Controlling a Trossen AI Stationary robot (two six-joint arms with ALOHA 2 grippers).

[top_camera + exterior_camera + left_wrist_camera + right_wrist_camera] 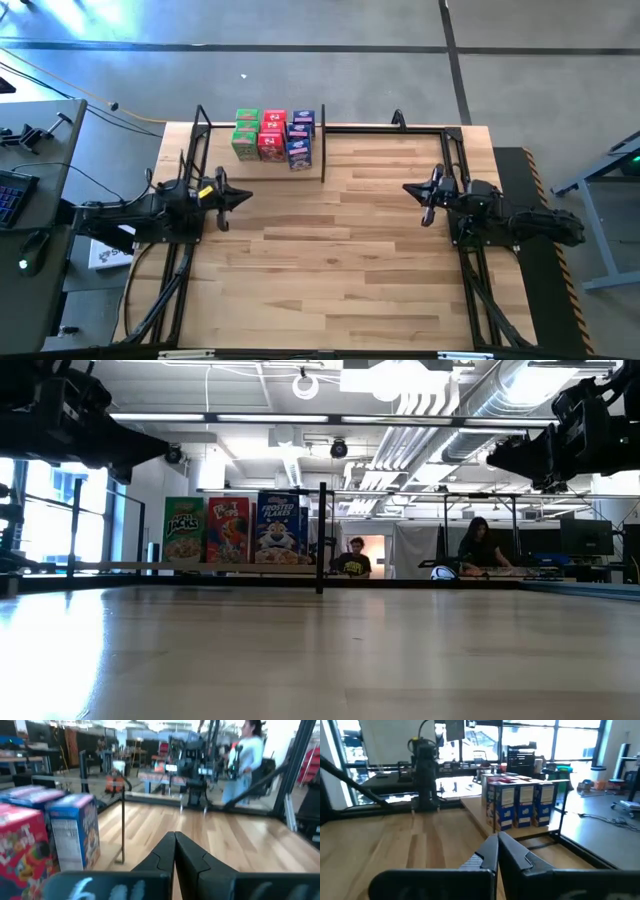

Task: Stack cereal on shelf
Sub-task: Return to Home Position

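— What do we find on the shelf [218, 152]?
— The cereal boxes [272, 135] stand upright in green, red and blue rows, fronts facing across the wood table [340, 250]. A black divider [323, 150] is just beside the blue.
— Our tools?
— The left gripper [247, 197] and right gripper [406, 188] are at opposite table sides, fingers pressed together and empty. People [352, 558] sit beyond.

Overhead cam, table-level cam, 2 wrist cams; cereal [273, 135] in all.
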